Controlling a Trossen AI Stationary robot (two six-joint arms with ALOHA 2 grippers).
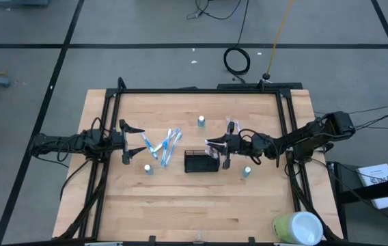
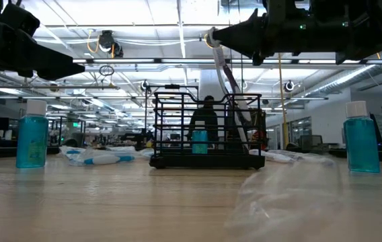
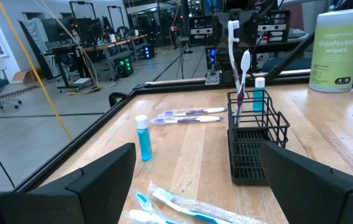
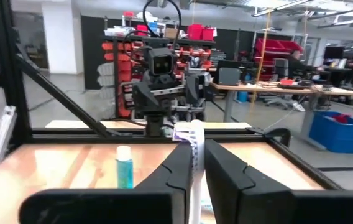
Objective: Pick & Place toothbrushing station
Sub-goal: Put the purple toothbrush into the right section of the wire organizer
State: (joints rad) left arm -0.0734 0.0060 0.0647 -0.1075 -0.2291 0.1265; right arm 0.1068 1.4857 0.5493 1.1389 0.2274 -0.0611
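The toothbrushing station, a small black wire holder, stands mid-table, also in the low view and the left wrist view. Just above it my right gripper is shut on a white toothbrush that hangs tilted, its lower end down inside the holder. The right wrist view shows that toothbrush pinched between the fingers. My left gripper hovers open left of the holder, above the table, holding nothing. Its two fingers frame the holder in the left wrist view.
Several blue toothbrushes lie between the left gripper and the holder; packaged ones lie behind it. Small blue bottles stand behind the holder, front left and front right. A wipes tub sits at the front right corner.
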